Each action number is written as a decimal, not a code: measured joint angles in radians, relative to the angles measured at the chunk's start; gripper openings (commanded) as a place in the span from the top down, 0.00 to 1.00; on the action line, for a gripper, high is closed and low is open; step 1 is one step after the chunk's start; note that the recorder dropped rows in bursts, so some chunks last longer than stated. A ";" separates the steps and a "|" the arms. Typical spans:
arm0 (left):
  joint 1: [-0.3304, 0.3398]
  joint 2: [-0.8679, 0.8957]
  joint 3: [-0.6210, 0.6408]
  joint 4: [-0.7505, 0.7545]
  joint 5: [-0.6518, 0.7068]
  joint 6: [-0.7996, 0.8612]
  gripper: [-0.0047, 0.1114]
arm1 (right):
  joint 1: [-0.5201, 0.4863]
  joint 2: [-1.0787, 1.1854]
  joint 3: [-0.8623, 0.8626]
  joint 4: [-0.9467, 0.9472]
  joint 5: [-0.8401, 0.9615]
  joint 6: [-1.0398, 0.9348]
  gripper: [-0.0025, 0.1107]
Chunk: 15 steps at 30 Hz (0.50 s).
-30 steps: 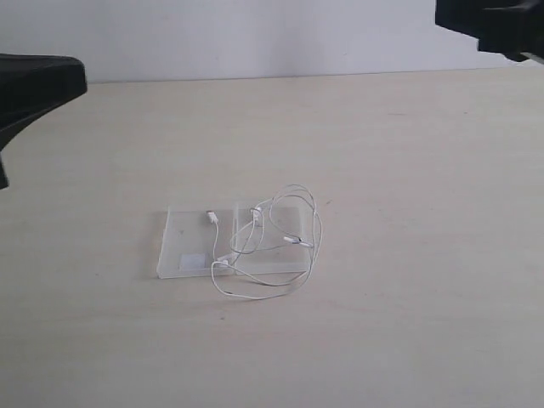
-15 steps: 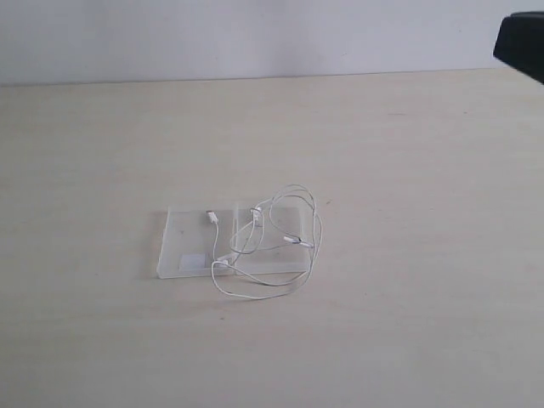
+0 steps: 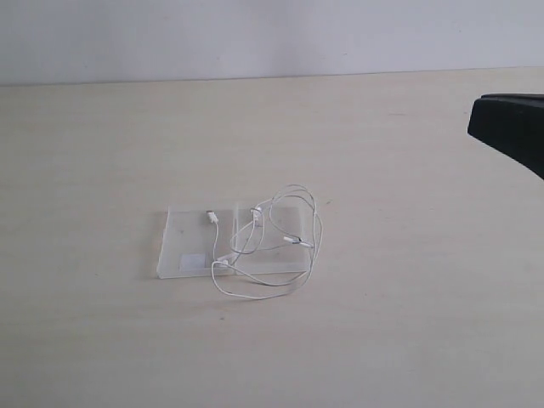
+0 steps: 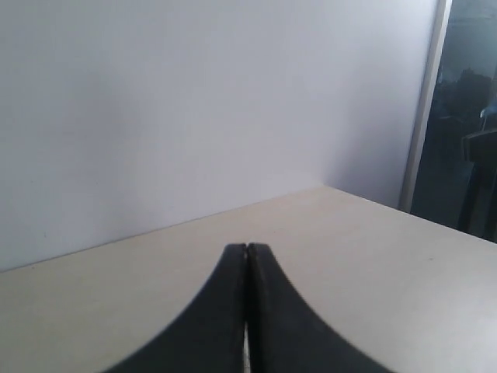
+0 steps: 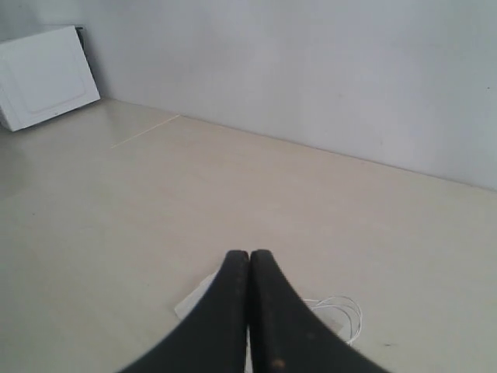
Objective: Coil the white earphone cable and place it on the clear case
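**Pale surface [image 3: 408,331] quiet, white earphone cable [image 3: 294,240] lying on the clear case [image 3: 183,242]**

Wood-toned surface, blank wall [image 3: 255,34] behind, and the business sits right in the middle. The white earphone cable lies in loose, uneven loops. Most of them are draped over the right half of the clear case, and one loop spills off the near edge onto the surface. Its small white ends rest on the plastic; which is earbud and which is plug, I can't tell from here. The case lies flat and open, its left half bare but for a small white label [image 3: 194,260] and a bit of the cable. Coiled? Loosely, I'd say. Placed? Mostly, with that overhang the one untidy bit.

Now outward. Right gripper [image 5: 248,258]: fingers pressed together, nothing between them. Its wrist view looks past them to a corner of the case and a curl of cable, well apart from both. From where I stand only the right arm [image 3: 510,132], a dark bulk, pokes in at the edge. Left gripper [image 4: 246,250]: also closed on nothing, aimed at wall and bare surface, nowhere near the things. Both held off, I reckon, so nothing snags that thin wire.
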 measured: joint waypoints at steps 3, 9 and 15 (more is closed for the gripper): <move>0.000 0.000 0.000 0.013 0.000 -0.002 0.96 | 0.000 0.000 0.000 0.000 -0.003 0.000 0.98; 0.000 0.000 0.000 0.022 0.000 -0.002 0.96 | 0.000 0.000 0.000 0.000 -0.003 0.002 0.98; -0.002 -0.002 0.000 0.024 -0.002 -0.002 0.96 | 0.000 0.000 0.000 0.000 -0.003 0.004 0.98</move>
